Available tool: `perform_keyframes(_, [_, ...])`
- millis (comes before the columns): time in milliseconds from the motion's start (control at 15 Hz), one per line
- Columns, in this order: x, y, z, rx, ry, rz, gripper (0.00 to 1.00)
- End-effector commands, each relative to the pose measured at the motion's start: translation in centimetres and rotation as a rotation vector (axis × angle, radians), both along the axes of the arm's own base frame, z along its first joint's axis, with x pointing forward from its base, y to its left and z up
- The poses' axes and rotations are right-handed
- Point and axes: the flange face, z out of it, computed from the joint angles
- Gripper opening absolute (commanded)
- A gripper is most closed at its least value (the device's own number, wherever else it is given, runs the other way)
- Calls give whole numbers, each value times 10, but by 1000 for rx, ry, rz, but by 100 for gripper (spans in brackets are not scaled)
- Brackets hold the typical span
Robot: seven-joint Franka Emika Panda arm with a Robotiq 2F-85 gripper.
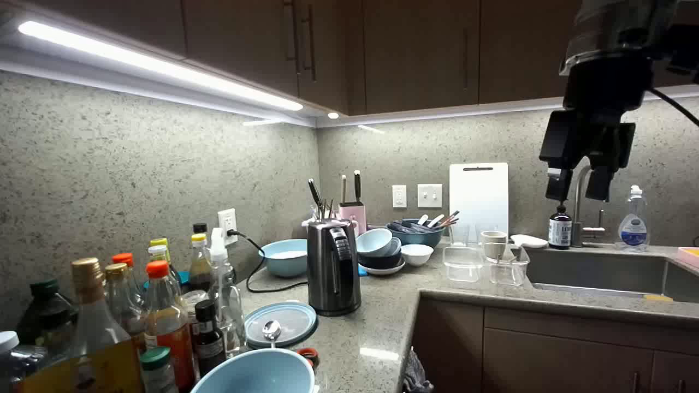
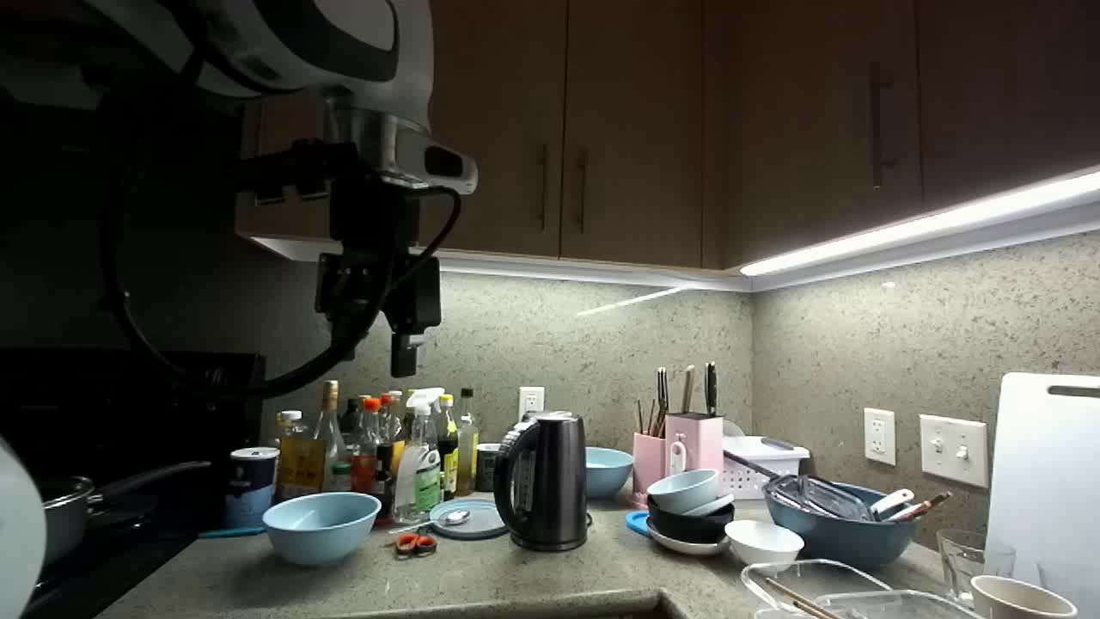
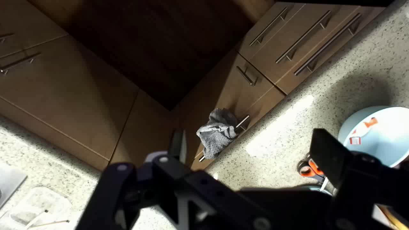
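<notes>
My gripper (image 1: 578, 185) hangs high above the counter, jaws down, open and empty. It also shows in an exterior view (image 2: 375, 348) and in the wrist view (image 3: 250, 148); it touches nothing. Below it in the wrist view, a grey cloth (image 3: 217, 135) hangs on a drawer handle. Orange-handled scissors (image 3: 307, 170) lie on the counter, partly behind a finger. A light blue bowl (image 3: 380, 137) with small orange and red-white pieces inside is at the right. A steel kettle (image 2: 550, 481) stands near a blue plate or lid (image 2: 483, 519) bearing a spoon (image 2: 456, 517).
Several bottles (image 1: 164, 305) crowd the wall side. Stacked bowls (image 2: 687, 516), a pink knife block (image 2: 694, 451) and a blue bowl of utensils (image 2: 846, 524) stand near the corner. Clear containers (image 1: 462, 265) are beside the sink (image 1: 600, 273). Upper cabinets (image 1: 420, 54) overhang the counter.
</notes>
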Motion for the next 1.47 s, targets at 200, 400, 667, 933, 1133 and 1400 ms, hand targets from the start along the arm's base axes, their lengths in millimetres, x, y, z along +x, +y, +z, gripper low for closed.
perform_keyframes(200, [0,0,1,0,1,0,100])
perform_keyframes(400, [33,28,-2,-8,-6,77,100])
perform_keyframes(667, [101,77,-5,-47,-96,168,100])
perform_keyframes(933, [172,106,-8,-75,-110,210,100])
perform_keyframes(1133, [164,105,-11,-63,-103,205,100])
perform_keyframes(1400, [176,106,-13,-59,-95,206,100])
